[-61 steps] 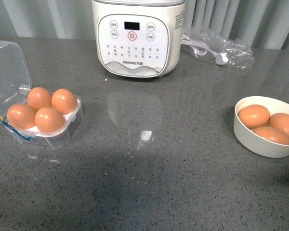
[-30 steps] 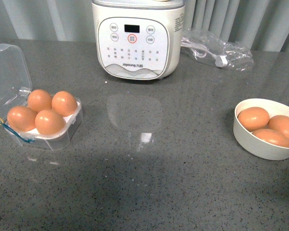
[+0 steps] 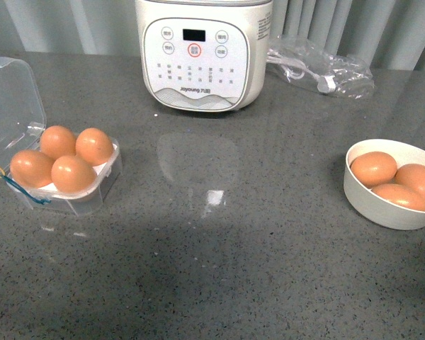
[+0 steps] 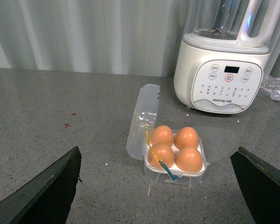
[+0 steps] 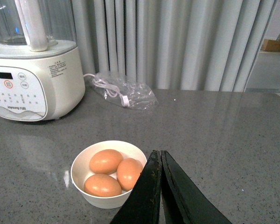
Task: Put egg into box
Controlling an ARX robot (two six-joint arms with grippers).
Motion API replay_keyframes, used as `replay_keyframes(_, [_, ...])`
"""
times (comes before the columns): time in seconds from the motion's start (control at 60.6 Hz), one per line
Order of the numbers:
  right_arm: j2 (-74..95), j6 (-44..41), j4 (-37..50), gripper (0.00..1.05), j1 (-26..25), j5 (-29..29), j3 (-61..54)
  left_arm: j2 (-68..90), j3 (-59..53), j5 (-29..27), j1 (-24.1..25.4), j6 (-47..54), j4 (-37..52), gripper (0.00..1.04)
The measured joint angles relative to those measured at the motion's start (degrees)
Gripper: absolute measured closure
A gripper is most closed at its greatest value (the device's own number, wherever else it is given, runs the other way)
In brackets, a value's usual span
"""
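front view: a white appliance (image 3: pixel 198 57) with a button panel stands at the back of the grey counter (image 3: pixel 234 255). the box (image 3: pixel 103 185) sits left of the appliance and nearer the camera, its clear lid (image 3: pixel 10 99) swung open on the side away from the appliance. four eggs (image 3: pixel 73 173) fill it, one in each cell, and blue and yellow bands (image 3: pixel 14 188) run along its outer edge. a white bowl (image 3: pixel 372 207) with three more eggs lies right of the appliance, also nearer the camera and well apart from the box. a clear bag (image 3: pixel 326 71) with a cable inside rests just right of the appliance. only a dark bit of the right gripper shows here, at the lower right edge.

left wrist view: the left gripper (image 4: pixel 157 150) is released, its two dark fingers (image 4: pixel 51 186) spread wide and apart from the box, gripping nothing. the full box lies between them, in front of the appliance.

right wrist view: the right gripper (image 5: pixel 159 156) is clenched, its fingers pressed together with nothing between them. it hangs beside the bowl, on the side away from the appliance.
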Motion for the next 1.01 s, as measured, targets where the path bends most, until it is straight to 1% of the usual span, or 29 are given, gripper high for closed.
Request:
replay_keyframes(0.066, [-1.0,0.0,-1.0,1.02,0.0,0.0,0.0,0.0,0.0,0.0,0.0,0.0,0.0,0.07])
replay_keyframes(0.148, [-7.6,0.0,-9.8,1.02,0.0,-0.2,0.0,0.0,0.0,0.0,0.0,0.0,0.0,0.07])
replay_keyframes(0.379, [-10.4,0.0,-10.8,1.01,0.0,-0.2,0.0,0.0,0.0,0.0,0.0,0.0,0.0,0.07])
replay_keyframes(0.396, [-10.4,0.0,-10.8,0.99,0.0,-0.2,0.0,0.0,0.0,0.0,0.0,0.0,0.0,0.07])
replay_keyframes(0.429, [-10.4,0.0,-10.8,0.94,0.0,-0.2,0.0,0.9,0.3,-3.3,-1.0,-0.9,-1.2,0.07])
replay_keyframes(0.462, [-10.4,0.0,-10.8,0.87,0.0,-0.2,0.0,4.2,1.7,-11.4,-2.3,-3.8,-4.3,0.07])
replay_keyframes(0.478, [-10.4,0.0,-10.8,0.81,0.0,-0.2,0.0,8.3,2.6,-16.2,-2.2,-6.4,-4.3,0.07])
replay_keyframes(0.495, [-10.4,0.0,-10.8,0.78,0.0,-0.1,0.0,11.8,3.4,-18.7,-1.7,-7.8,-3.4,0.07])
replay_keyframes(0.528, [-10.4,0.0,-10.8,0.71,0.0,-0.2,0.0,18.6,4.5,-20.8,0.4,-9.6,-0.2,0.07])
replay_keyframes(0.577, [-10.4,0.0,-10.8,0.64,0.0,-0.2,0.0,26.7,6.1,-21.0,3.3,-10.7,5.0,0.07])
replay_keyframes(0.61, [-10.4,0.0,-10.8,0.55,0.0,-0.2,0.0,32.7,7.8,-20.8,5.6,-11.8,8.4,0.07])
replay_keyframes(0.643, [-10.4,0.0,-10.8,0.5,0.0,-0.2,0.0,38.1,9.6,-20.6,7.7,-12.4,11.0,0.07])
replay_keyframes(0.709, [-10.4,0.0,-10.8,0.39,0.0,-0.2,0.0,46.4,11.6,-19.8,10.3,-12.3,16.0,0.07])
replay_keyframes(0.775, [-10.4,0.0,-10.8,0.28,0.0,-0.2,0.0,53.8,13.2,-18.9,12.1,-12.4,20.2,0.07])
replay_keyframes(0.907, [-10.4,0.0,-10.8,0.07,0.0,-0.2,0.0,65.8,16.4,-19.1,13.0,-12.3,25.7,0.07])
replay_keyframes(0.94, [-10.4,0.1,-10.8,0.05,0.0,-0.2,0.0,69.2,17.6,-19.2,13.0,-12.3,27.0,0.07])
replay_keyframes(1.006, [-10.4,0.0,-10.8,0.08,0.0,-0.2,0.0,74.0,20.1,-18.9,12.7,-12.6,28.0,0.07])
